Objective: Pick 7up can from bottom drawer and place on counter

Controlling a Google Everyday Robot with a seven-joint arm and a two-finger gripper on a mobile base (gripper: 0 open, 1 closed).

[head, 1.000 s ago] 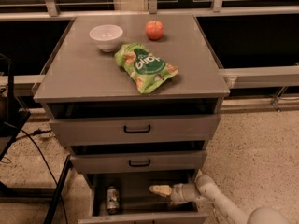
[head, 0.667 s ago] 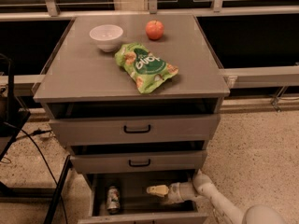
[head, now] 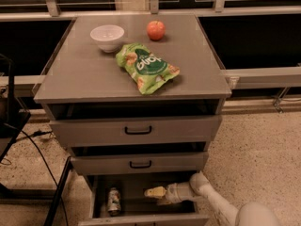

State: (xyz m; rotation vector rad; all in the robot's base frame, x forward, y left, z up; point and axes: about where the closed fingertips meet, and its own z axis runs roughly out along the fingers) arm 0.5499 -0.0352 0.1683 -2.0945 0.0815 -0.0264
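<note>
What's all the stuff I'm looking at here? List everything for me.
counter: one, grey, top of the cabinet
bowl: one, white, counter's back left
apple: one, red, right of the bowl
snack bag: one, green, mid-counter
top drawer: one, grey, black handle
middle drawer: one, grey, black handle
bottom drawer: one, grey, pulled open
7up can: one, silvery green, bottom drawer's left part
cable: one, black, floor at left
arm: one, white, from lower right
gripper: one, pale, inside the bottom drawer, right of the can, apart from it
</note>
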